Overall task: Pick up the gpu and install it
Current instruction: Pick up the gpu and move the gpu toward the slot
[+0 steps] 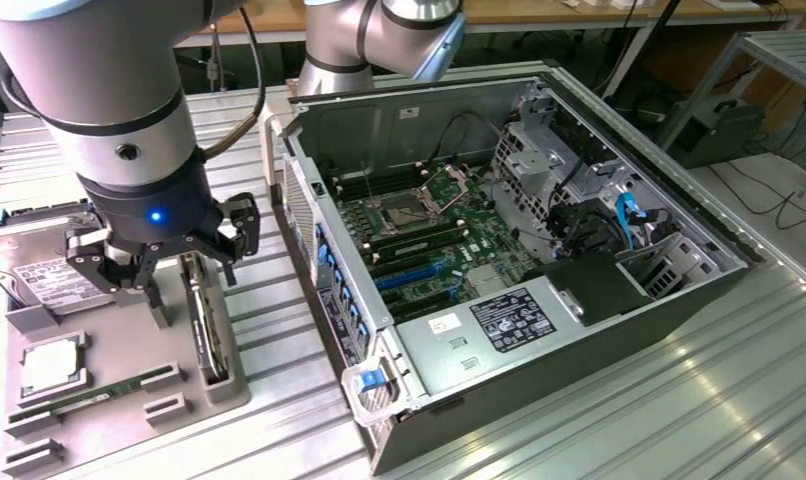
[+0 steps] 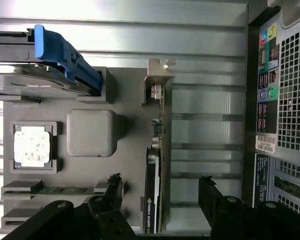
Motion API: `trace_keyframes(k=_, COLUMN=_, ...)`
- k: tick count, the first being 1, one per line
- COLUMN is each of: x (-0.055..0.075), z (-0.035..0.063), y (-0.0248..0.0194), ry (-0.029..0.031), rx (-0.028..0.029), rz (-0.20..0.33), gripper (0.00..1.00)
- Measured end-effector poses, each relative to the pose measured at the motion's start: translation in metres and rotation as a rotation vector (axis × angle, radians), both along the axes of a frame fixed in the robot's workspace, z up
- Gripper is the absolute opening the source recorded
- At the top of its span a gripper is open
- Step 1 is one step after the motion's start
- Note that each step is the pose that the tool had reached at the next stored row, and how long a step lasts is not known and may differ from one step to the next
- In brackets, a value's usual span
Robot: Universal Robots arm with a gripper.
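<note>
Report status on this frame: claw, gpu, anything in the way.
Claw open, straddling gpu, gaps both sides. Gpu on edge in gray tray slot, not installed. Hard drive lies apart from it.

From where I stand, the thick silver-grey tubular metal arm (image 1: 103, 90) drops in from eleven o'clock of the exterior view, close to vertical. Another silver-grey rounded arm joint (image 1: 376, 35) sits up at twelve o'clock. The lower end of the arm becomes a black cylindrical wrist (image 1: 150, 200) with a small round blue light (image 1: 154, 215) glowing on it. Below that hangs the black two-fingered metal gripper (image 1: 190, 295), pointing down toward six o'clock. The wrist view shows its slim black fingers (image 2: 112, 187) standing wide apart, jaws fully spread.
</note>
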State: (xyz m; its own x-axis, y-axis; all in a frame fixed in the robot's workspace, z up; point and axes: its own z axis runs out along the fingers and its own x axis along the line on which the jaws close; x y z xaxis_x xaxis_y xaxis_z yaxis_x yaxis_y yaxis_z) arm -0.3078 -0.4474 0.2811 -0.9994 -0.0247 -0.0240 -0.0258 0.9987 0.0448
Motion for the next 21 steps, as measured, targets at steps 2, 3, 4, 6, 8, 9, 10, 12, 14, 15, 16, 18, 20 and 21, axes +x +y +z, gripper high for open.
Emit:
trace_keyframes(k=2, x=-0.001, z=-0.0026, y=0.0001, ry=-0.0001, rx=0.0001, rz=0.002, gripper=0.72)
trace_keyframes(k=3, x=-0.001, z=-0.0037, y=0.0001, ry=-0.0001, rx=0.0001, rz=0.007, gripper=0.72)
trace_keyframes(k=4, x=-0.001, z=-0.0045, y=0.0001, ry=-0.0001, rx=0.0002, rz=0.017, gripper=0.72)
trace_keyframes(k=6, x=-0.002, z=-0.0065, y=0.0000, ry=-0.0001, rx=0.0000, rz=0.037, gripper=0.72)
trace_keyframes(k=8, x=-0.002, z=-0.0102, y=0.0002, ry=0.0000, rx=0.0001, rz=0.042, gripper=0.72)
trace_keyframes(k=9, x=-0.002, z=-0.0120, y=0.0003, ry=0.0000, rx=0.0001, rz=0.042, gripper=0.72)
trace_keyframes(k=10, x=-0.002, z=-0.0141, y=0.0004, ry=0.0000, rx=0.0001, rz=0.042, gripper=0.72)
trace_keyframes(k=12, x=-0.002, z=-0.0185, y=0.0004, ry=0.0000, rx=0.0001, rz=0.042, gripper=0.72)
trace_keyframes(k=14, x=-0.002, z=-0.0235, y=0.0007, ry=0.0002, rx=0.0001, rz=0.042, gripper=0.72)
trace_keyframes(k=15, x=-0.002, z=-0.0252, y=0.0008, ry=0.0004, rx=0.0001, rz=0.042, gripper=0.72)
trace_keyframes(k=16, x=-0.002, z=-0.0269, y=0.0008, ry=0.0004, rx=0.0002, rz=0.042, gripper=0.72)
trace_keyframes(k=18, x=-0.002, z=-0.0304, y=0.0009, ry=0.0006, rx=0.0001, rz=0.042, gripper=0.72)
trace_keyframes(k=20, x=-0.002, z=-0.0332, y=0.0009, ry=0.0005, rx=0.0002, rz=0.042, gripper=0.72)
trace_keyframes(k=21, x=-0.002, z=-0.0343, y=0.0009, ry=0.0005, rx=0.0001, rz=0.042, gripper=0.72)
